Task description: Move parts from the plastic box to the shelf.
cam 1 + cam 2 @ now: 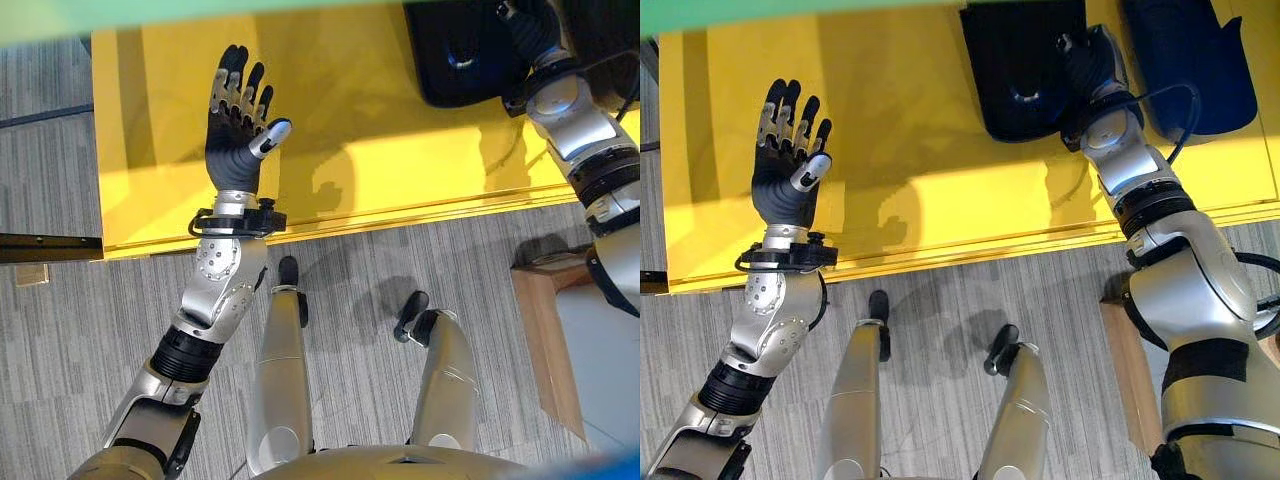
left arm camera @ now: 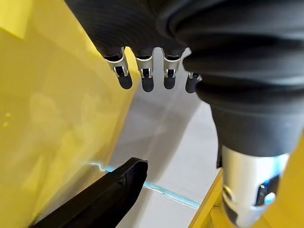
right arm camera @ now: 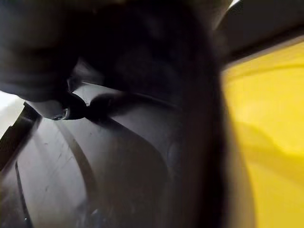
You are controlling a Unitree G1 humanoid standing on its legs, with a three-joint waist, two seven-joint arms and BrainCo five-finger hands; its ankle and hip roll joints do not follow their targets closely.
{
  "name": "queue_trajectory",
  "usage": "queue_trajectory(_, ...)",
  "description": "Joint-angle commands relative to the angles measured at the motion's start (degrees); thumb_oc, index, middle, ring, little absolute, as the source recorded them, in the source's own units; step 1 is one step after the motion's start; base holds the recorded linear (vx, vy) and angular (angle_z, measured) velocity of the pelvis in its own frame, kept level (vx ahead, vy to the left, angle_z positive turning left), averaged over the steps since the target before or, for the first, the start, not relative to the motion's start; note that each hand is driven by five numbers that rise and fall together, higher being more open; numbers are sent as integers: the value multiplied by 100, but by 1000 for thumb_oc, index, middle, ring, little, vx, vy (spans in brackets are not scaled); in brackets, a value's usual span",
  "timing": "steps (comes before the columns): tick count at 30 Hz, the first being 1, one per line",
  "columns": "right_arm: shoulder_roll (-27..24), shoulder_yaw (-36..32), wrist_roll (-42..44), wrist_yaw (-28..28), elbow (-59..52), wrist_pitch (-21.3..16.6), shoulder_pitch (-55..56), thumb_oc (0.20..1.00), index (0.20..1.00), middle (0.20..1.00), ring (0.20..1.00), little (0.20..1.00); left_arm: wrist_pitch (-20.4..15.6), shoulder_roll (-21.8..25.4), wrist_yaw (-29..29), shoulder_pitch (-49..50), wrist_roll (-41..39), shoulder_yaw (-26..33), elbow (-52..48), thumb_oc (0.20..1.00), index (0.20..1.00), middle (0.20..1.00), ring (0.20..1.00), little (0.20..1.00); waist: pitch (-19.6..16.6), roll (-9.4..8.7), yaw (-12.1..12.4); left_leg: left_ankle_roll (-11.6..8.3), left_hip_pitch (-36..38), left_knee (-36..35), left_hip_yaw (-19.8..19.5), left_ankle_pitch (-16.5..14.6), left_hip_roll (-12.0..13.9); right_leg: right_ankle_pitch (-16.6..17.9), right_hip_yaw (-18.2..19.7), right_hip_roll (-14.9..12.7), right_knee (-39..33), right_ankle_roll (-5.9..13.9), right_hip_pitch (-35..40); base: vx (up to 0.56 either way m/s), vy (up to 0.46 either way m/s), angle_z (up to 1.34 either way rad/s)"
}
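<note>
A black moulded part [image 1: 1015, 70] lies at the far edge of the yellow surface [image 1: 940, 170], and a second black part [image 1: 1185, 60] lies to its right. My right hand [image 1: 1092, 62] rests between the two, against the right edge of the first part. The right wrist view has the hand's own dark ribbed thumb base close to the camera, and the hand's grip is hidden. My left hand [image 1: 235, 140] is raised over the left of the yellow surface, open and holding nothing. In the left wrist view its straight fingers [image 2: 145, 78] point out over the yellow surface [image 2: 47, 118].
The yellow surface's near edge [image 1: 350, 225] runs across in front of me, with grey striped floor [image 1: 80, 330] below it. A wooden box edge [image 1: 545, 320] stands at my right. A black part's edge [image 2: 104, 194] lies on the yellow surface.
</note>
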Motion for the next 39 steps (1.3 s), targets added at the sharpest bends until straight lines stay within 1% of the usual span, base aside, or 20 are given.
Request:
queue_trajectory(1,67,16,278,-38,-187,-286,-139,200,200,200,200,200,-325,-20,-120,115,-34,-1,-276,1000,1000,1000,1000,1000,-440,125,23,168,268,-64,23,-312,-168,77,12,400,-230,-137,155,4,10,-3)
queue_trajectory(2,64,9,280,-39,-194,-284,-131,200,200,200,200,200,-327,-16,-121,115,-35,-6,-272,1000,1000,1000,1000,1000,-441,121,25,167,270,-65,23,-312,-168,76,12,400,-231,-137,158,4,3,-4)
queue_trajectory(4,332,-336,508,-179,-126,-342,112,200,200,200,200,200,-332,-36,-53,83,-62,-12,-194,1000,1000,1000,1000,1000,-402,136,34,175,287,-74,26,-313,-169,74,15,413,-253,-147,182,1,1,-2)
queue_trajectory(6,436,-419,621,-198,-100,-374,177,200,200,200,200,200,-329,-40,-31,58,-62,-17,-190,1000,1000,1000,1000,1000,-390,138,39,178,290,-72,27,-313,-170,77,9,412,-250,-149,181,0,0,0)
queue_trajectory(7,610,-617,901,-253,5,-406,259,200,200,200,200,200,-324,-55,-19,28,-79,-58,-154,1000,1000,1000,1000,1000,-374,151,44,183,285,-67,24,-313,-173,76,20,420,-243,-146,174,0,0,0)
queue_trajectory(9,673,-627,920,-235,57,-413,254,200,200,200,200,200,-321,-45,-26,10,-88,-84,-138,1000,1000,1000,1000,1000,-361,152,48,186,283,-64,28,-312,-180,73,26,419,-236,-150,170,0,0,0)
queue_trajectory(13,1013,-709,1011,-350,299,-395,207,200,200,200,200,200,-315,-32,-3,-29,-142,-155,-112,1000,1000,1000,1000,1000,-293,185,96,209,301,-94,40,-293,-191,71,36,424,-238,-156,177,0,0,0)
queue_trajectory(16,1124,-792,1080,-407,388,-398,196,200,200,200,200,200,-313,-28,12,-56,-132,-175,-95,1000,1000,1000,1000,1000,-262,198,108,216,300,-94,33,-285,-206,78,33,421,-236,-154,175,0,0,0)
queue_trajectory(23,1121,-732,903,-447,486,-356,131,200,200,200,200,200,-322,-28,26,-62,-138,-176,-90,1000,1000,1000,1000,1000,-226,204,111,230,295,-81,48,-293,-211,100,67,419,-237,-153,167,0,0,0)
queue_trajectory(39,788,-351,359,-312,431,-274,81,200,200,200,200,200,-344,23,-14,29,-113,-143,-97,1000,1000,1000,1000,1000,-150,161,76,208,330,-82,55,-278,-183,109,87,446,-238,-162,187,0,0,0)
